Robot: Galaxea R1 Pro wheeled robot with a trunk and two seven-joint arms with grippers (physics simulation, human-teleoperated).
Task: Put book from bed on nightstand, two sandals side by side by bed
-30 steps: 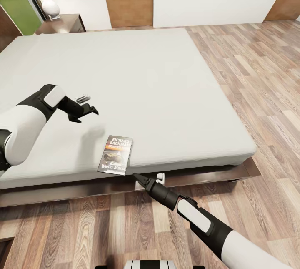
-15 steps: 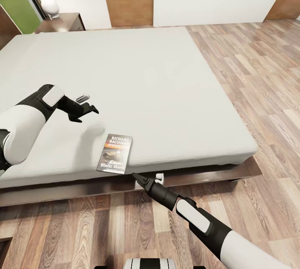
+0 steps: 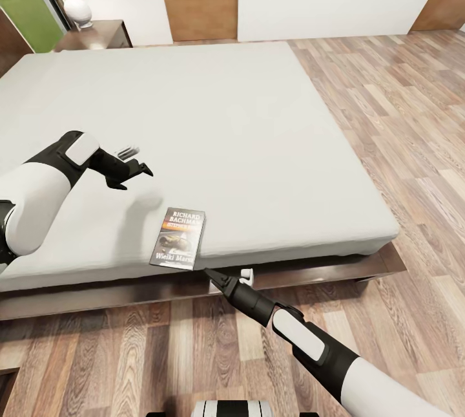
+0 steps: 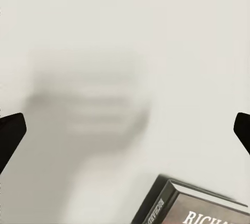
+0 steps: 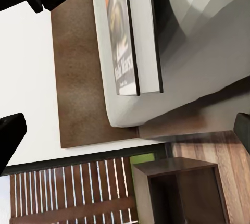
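The left gripper (image 3: 132, 161) hovers over the smooth off-white mattress of the bed (image 3: 213, 126), its fingers spread wide and empty. The right gripper (image 3: 227, 277) sits just off the bed's near edge beside the dark wooden frame, fingers released, grasping nothing. The book (image 3: 179, 238), a thick glossy hardcover, lies flat at that near edge.

- Off-white mattress of the bed (image 4: 125, 26) across the background, with a soft grey shadow on it.
- Dark fingertips (image 4: 10, 133) of the left tool (image 4: 125, 130) at opposite edges, spread wide.
- Corner of the book (image 4: 200, 208) lying flat, "RICH" legible.
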